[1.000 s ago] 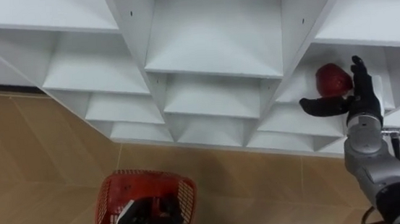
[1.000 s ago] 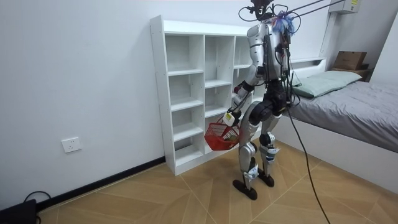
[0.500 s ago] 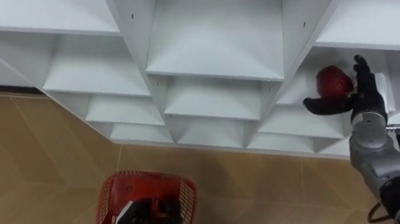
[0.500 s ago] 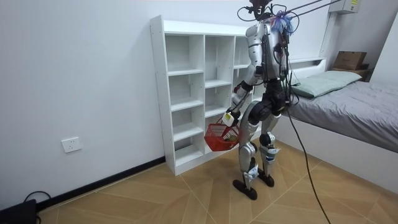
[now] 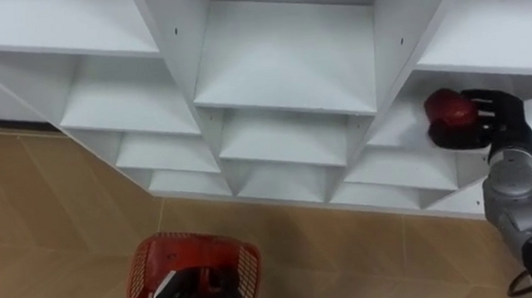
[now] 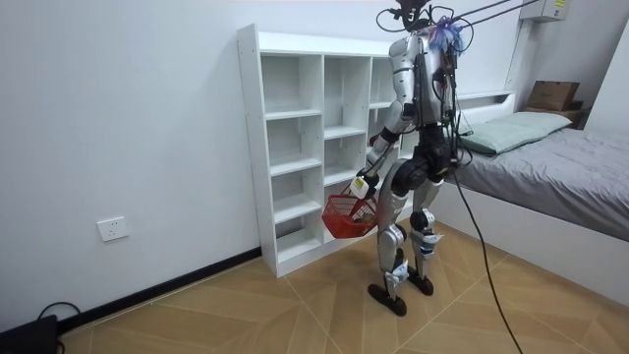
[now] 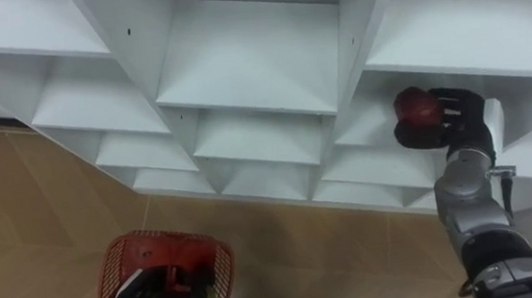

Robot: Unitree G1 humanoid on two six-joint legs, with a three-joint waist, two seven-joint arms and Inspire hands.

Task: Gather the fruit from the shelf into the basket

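Fruit (image 5: 448,108), round and dark red, glossy-skinned.

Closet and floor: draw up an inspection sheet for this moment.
Surface: white closet, visible compartments bare but for one.
Job's things: red fruit in a right-column compartment; red basket low over the floor, contents unclear.
Clutter: nothing seen.
Hands: right hand, fingers curled round the red fruit; left hand grips the red basket's handle.
Cables: dark cable on the floor by the wall, room view's left.
Surroundings: wood floor, bed, wall socket.
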